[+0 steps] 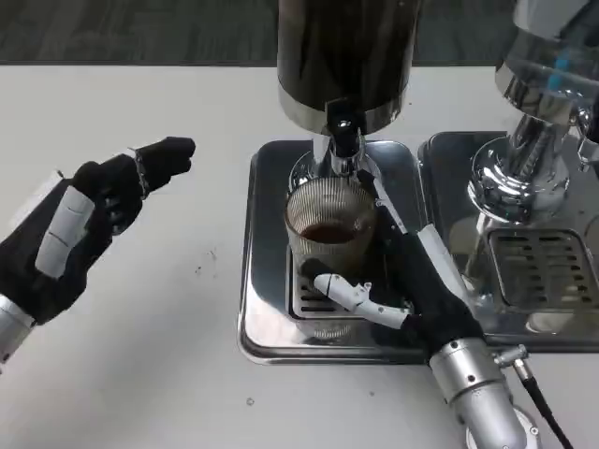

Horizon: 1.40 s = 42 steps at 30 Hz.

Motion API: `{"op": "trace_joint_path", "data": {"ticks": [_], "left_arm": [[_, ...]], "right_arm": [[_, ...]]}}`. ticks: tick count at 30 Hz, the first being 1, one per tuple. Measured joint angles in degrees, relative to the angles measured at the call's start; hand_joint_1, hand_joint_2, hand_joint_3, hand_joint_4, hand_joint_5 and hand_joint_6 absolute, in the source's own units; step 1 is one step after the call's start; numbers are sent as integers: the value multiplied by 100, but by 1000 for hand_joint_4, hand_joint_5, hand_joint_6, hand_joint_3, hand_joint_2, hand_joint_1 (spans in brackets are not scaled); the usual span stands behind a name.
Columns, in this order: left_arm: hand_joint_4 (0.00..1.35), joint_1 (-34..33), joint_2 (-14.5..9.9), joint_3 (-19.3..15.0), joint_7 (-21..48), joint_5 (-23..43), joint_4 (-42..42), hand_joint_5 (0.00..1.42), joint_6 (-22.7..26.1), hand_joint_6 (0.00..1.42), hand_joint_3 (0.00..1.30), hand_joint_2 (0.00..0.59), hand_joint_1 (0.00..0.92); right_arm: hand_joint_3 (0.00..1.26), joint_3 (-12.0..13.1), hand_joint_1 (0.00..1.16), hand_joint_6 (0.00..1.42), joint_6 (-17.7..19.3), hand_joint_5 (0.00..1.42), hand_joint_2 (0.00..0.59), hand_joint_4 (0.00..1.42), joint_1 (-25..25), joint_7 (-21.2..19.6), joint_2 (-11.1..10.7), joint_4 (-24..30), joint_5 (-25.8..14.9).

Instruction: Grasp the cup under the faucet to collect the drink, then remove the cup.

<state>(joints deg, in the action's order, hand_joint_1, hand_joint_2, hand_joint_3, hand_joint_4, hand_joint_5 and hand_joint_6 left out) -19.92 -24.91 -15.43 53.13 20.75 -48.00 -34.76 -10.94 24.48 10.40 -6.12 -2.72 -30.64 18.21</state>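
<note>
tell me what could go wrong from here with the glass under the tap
1. The right hand is open around the ribbed clear glass cup, which holds dark drink; tilting it on removal could spill onto the shiny metal drip tray.
2. The cup's rim sits close under the silver faucet spout of the dark cylindrical dispenser; lifting straight up could knock it.
3. The left hand hovers apart over the white table, so it gives no support if the grip slips.

Right hand (412, 290) open around ribbed cup (329, 245) under faucet (343, 140), dark drink inside, on drip tray (267, 309). Left hand (89, 220) at 9 o'clock over desk (168, 374), holding nothing.
</note>
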Motion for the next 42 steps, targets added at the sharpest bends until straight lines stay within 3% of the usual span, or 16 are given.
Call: {"op": "trace_joint_path", "data": {"ticks": [7,13,21,31,42], "left_arm": [[167,81,-26,-49,-41,-1,19,125,1,24,302,88,0],[175,160,-46,-50,-63,-6,32,127,8,24,303,88,0],[200,196,-50,-50,-100,-9,43,136,22,24,317,85,0],[236,219,-89,-49,-100,-17,43,152,52,38,326,79,0],[259,246,-92,-47,-102,-39,65,164,92,54,338,94,0]], "right_arm": [[0,-128,680,172,-142,102,213,1,82,-339,17,-41,285],[4,-242,680,262,-455,201,213,84,116,-673,67,49,527],[149,-364,680,424,-771,304,213,214,54,-1005,137,218,738],[258,-472,702,573,-774,404,209,327,10,-1354,194,205,842],[334,-629,692,845,-641,546,204,432,-108,-2275,309,67,1149]]}}
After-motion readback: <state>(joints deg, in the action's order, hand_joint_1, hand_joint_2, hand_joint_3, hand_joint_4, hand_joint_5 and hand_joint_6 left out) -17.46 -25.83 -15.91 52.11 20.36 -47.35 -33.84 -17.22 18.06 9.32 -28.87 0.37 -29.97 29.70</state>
